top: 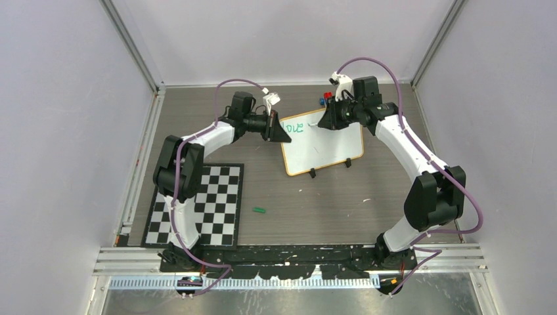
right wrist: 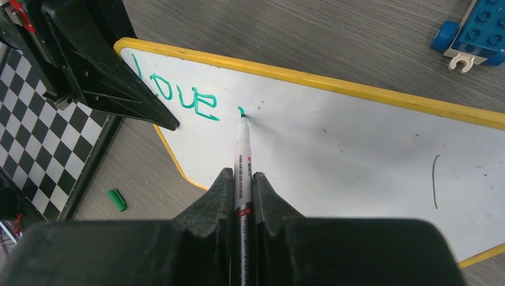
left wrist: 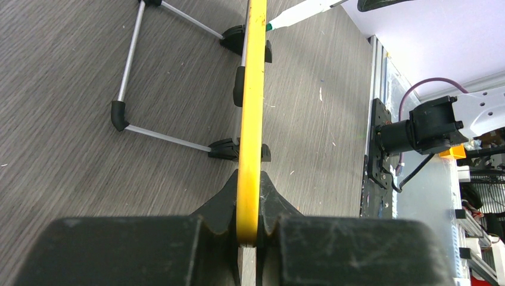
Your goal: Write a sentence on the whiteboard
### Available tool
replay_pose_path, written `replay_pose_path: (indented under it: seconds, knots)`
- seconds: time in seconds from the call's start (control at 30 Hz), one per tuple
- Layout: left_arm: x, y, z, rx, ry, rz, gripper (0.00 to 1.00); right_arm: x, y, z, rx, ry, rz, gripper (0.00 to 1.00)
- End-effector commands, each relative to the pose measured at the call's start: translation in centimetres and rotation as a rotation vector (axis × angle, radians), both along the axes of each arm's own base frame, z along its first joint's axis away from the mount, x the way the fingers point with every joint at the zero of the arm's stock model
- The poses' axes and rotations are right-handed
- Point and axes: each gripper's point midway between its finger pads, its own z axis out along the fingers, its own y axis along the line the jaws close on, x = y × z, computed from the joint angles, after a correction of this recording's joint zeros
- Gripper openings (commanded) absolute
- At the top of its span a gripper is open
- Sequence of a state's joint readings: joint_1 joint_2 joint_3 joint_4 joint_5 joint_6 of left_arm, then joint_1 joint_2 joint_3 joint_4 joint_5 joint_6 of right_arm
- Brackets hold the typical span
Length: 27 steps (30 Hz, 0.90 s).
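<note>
Our left fingers (top: 281, 131) pinch the whiteboard (top: 328, 147) edge; our right fingers (top: 326, 119) clamp a marker (right wrist: 243, 161), tip touching beside the sentence (right wrist: 180, 95).

- Your left gripper (left wrist: 249, 190) is clamped on the whiteboard (left wrist: 251, 119) frame, whose edge runs straight ahead between its fingers.
- Your right gripper (right wrist: 242, 179) pinches the marker (right wrist: 243, 149), with the tip projecting beyond its fingertips.
- Both arms are extended, elbows bent, claws facing each other.

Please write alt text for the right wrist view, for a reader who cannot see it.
The right claw holds a marker with its tip on the whiteboard, just right of the green word "love". The left claw grips the board's left edge.
</note>
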<state>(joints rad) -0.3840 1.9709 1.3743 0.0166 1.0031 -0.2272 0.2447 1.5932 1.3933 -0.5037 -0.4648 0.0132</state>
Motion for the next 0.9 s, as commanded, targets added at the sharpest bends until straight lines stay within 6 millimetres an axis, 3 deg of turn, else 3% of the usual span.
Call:
replay_pose_path:
  seconds: [0.0,0.27,0.57,0.87]
  knots:
    - [0.1,0.6,-1.3,0.038,0.018,0.022,0.0,0.7,0.0,1.0,-0.005,-0.035,-0.004,0.0]
    - [0.1,0.5,-1.3,0.037,0.018,0.021,0.0,0.2,0.1,-0.1,-0.038,-0.035,0.021,0.0]
    - [0.1,0.5,-1.3,0.036,0.017,0.02,0.0,0.5,0.3,1.1,-0.041,-0.059,0.042,0.0]
    - [0.0,0.5,-1.3,0.035,0.017,0.02,0.0,-0.1,0.3,-0.1,-0.052,-0.038,0.049,0.0]
